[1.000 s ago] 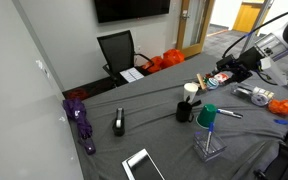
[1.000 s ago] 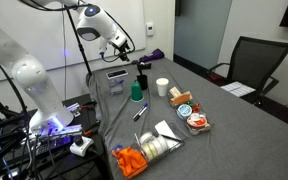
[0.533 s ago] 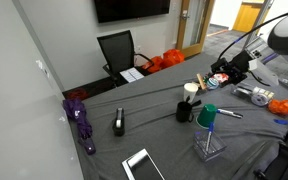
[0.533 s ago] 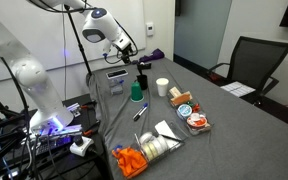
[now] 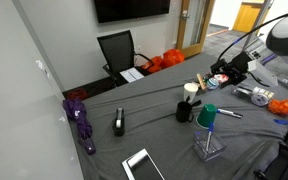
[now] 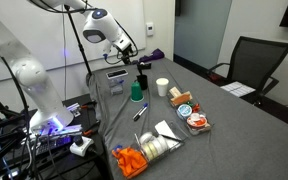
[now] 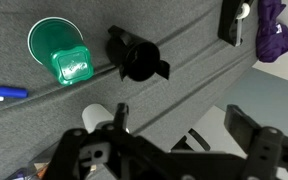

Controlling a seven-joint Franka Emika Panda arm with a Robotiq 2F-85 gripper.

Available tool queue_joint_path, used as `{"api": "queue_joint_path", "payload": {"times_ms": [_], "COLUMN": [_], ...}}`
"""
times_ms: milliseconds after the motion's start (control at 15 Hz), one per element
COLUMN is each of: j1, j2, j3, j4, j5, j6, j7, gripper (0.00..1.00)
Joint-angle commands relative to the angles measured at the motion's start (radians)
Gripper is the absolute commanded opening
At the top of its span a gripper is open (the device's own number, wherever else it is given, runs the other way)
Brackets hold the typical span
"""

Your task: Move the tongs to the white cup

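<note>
The gripper (image 7: 169,160) fills the lower edge of the wrist view with its two dark fingers spread wide and nothing between them; in an exterior view it hangs in the air above the grey table (image 5: 149,100), clear of everything on it. I cannot make out the tongs in the wrist view; the white cup (image 7: 96,118) is partly hidden behind the gripper's frame, and whether they touch the cup I cannot tell. In an exterior view tan blocks lie next to the cup on the side away from the black mug (image 5: 184,111), between the cup and the gripper. The black mug stands close to the white cup, its handle sticking out to one side in the wrist view. Near the mug is the green cup (image 7: 56,47), seen from above with its closed base up. A blue marker (image 7: 2,93) lies on the cloth at the left edge of the wrist view, below the green cup. Farther off, a purple bundle (image 5: 81,118) rests near the table's edge by the wall, and a black office chair (image 5: 117,50) stands behind the table.
</note>
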Motion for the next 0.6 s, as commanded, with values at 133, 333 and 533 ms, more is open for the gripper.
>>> {"api": "queue_joint_path", "payload": {"times_ms": [133, 333, 533], "j1": [0.005, 0.016, 0.022], "j2": [0.091, 0.140, 0.198], "j3": [-0.026, -0.038, -0.035], "j4": [0.032, 0.054, 0.091], "j5": [0.025, 0.056, 0.111], "j6": [0.020, 0.026, 0.046], "j7": [-0.035, -0.064, -0.103], "gripper": [1.00, 1.00, 1.00]}}
